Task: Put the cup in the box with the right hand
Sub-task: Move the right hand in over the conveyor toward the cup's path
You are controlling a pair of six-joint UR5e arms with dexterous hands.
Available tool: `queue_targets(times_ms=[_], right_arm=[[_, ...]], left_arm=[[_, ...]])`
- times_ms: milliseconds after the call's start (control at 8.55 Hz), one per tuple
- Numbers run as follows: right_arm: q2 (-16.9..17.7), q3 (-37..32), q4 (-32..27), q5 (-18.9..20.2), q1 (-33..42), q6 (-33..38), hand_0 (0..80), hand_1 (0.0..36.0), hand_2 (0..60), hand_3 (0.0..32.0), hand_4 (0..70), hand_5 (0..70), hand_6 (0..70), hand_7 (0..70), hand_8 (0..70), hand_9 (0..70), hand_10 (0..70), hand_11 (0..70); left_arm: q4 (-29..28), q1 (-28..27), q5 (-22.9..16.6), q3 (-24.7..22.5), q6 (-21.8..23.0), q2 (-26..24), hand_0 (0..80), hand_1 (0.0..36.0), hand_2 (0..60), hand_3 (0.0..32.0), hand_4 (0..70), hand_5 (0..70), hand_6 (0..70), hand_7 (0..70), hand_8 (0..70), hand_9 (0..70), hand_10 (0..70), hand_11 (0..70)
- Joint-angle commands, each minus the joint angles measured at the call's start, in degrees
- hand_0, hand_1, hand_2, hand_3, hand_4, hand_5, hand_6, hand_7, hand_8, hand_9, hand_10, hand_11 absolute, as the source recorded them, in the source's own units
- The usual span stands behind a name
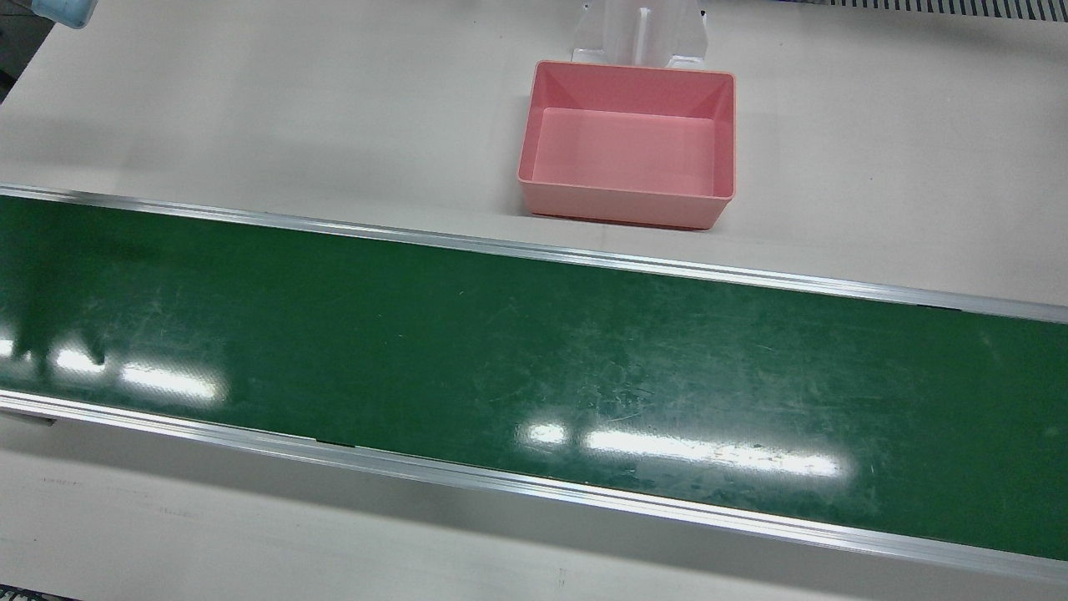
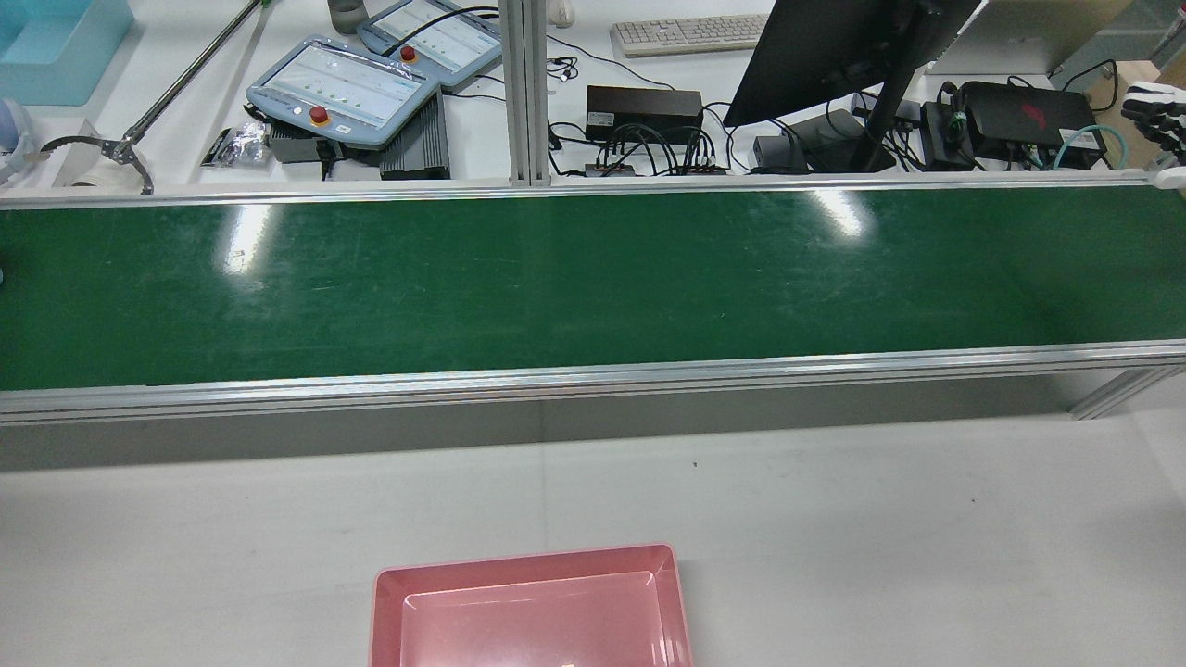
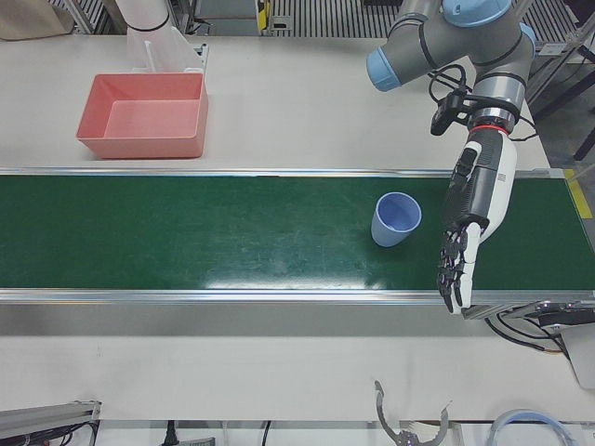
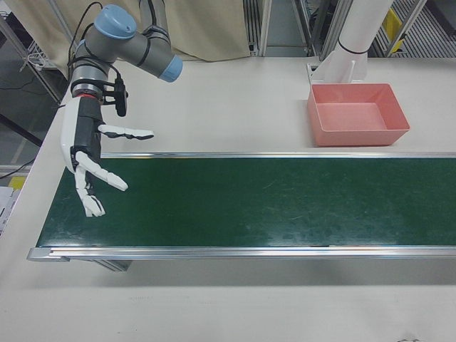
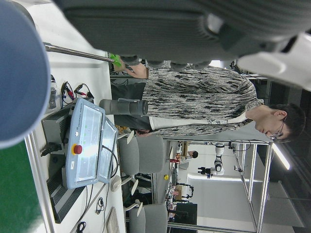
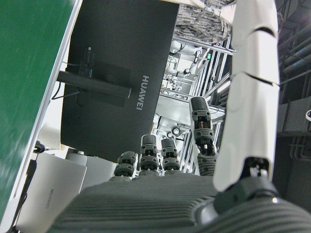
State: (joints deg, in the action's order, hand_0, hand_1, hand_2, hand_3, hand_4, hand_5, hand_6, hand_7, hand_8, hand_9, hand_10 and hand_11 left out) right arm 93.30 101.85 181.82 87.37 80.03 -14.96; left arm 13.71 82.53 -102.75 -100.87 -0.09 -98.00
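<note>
A light blue cup (image 3: 396, 219) stands upright on the green conveyor belt (image 3: 232, 232), toward the robot's left end. Its blurred rim fills the left edge of the left hand view (image 5: 19, 73). My left hand (image 3: 469, 223) hangs open just beside the cup, fingers straight, not touching it. My right hand (image 4: 89, 160) is open with fingers spread over the opposite end of the belt, far from the cup; its fingertips show at the rear view's right edge (image 2: 1154, 106). The pink box (image 1: 622, 204) sits empty on the white table behind the belt, also in the right-front view (image 4: 356, 135).
A white arm pedestal (image 1: 638, 33) stands right behind the box. Across the belt, on the operators' side, are teach pendants (image 2: 343, 93), a monitor (image 2: 834, 46), a keyboard and cables. Aluminium rails (image 1: 534, 250) edge the belt.
</note>
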Motion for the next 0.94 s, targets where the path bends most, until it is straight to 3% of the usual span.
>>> queue_targets(times_ms=[0,117,234,351,468,702,819], right_arm=[[-6.61,2.04,6.85,-9.03,-11.87,-0.51,60.7,23.1,7.1,0.0,19.0,8.4,6.6,20.7,10.3,18.4,3.8,8.0],[-9.07,1.86,9.32,-12.89,-16.0,-0.51,60.9,23.2,7.1,0.0,20.6,8.4,6.7,21.4,10.3,18.6,3.8,8.0],[-10.58,1.77,9.6,-16.32,-19.27,-0.51,59.9,25.3,14.2,0.0,18.4,8.4,6.7,21.2,10.2,18.4,3.4,7.4],[-11.46,1.86,9.52,-19.75,-22.08,-0.42,62.1,22.6,3.5,0.0,21.4,8.4,6.7,21.0,10.2,18.4,3.3,7.4],[-12.08,2.12,9.78,-22.39,-24.02,-0.42,60.1,23.9,10.6,0.0,19.1,8.3,6.6,21.0,10.2,18.4,3.6,7.7],[-12.17,4.4,14.32,-29.59,-28.24,-0.42,60.3,21.2,3.5,0.0,21.9,8.0,6.6,21.0,10.2,18.4,3.8,7.8],[-12.52,4.24,15.05,-32.32,-30.18,-0.5,62.5,21.4,0.0,0.0,23.3,8.2,6.6,21.5,10.1,18.2,2.6,6.3]], left_arm=[[-0.08,0.0,0.0,0.06,0.0,0.0,0.0,0.0,0.0,0.0,0.0,0.0,0.0,0.0,0.0,0.0,0.0,0.0],[-0.08,0.0,0.0,0.06,0.0,0.0,0.0,0.0,0.0,0.0,0.0,0.0,0.0,0.0,0.0,0.0,0.0,0.0],[-0.08,0.0,0.0,0.14,0.0,0.0,0.0,0.0,0.0,0.0,0.0,0.0,0.0,0.0,0.0,0.0,0.0,0.0],[-0.08,0.0,0.0,0.15,0.0,0.0,0.0,0.0,0.0,0.0,0.0,0.0,0.0,0.0,0.0,0.0,0.0,0.0],[0.0,0.0,0.0,0.15,0.0,0.0,0.0,0.0,0.0,0.0,0.0,0.0,0.0,0.0,0.0,0.0,0.0,0.0],[-0.08,0.0,0.0,0.15,0.0,0.0,0.0,0.0,0.0,0.0,0.0,0.0,0.0,0.0,0.0,0.0,0.0,0.0],[0.0,0.0,0.0,0.15,0.0,0.0,0.0,0.0,0.0,0.0,0.0,0.0,0.0,0.0,0.0,0.0,0.0,0.0]])
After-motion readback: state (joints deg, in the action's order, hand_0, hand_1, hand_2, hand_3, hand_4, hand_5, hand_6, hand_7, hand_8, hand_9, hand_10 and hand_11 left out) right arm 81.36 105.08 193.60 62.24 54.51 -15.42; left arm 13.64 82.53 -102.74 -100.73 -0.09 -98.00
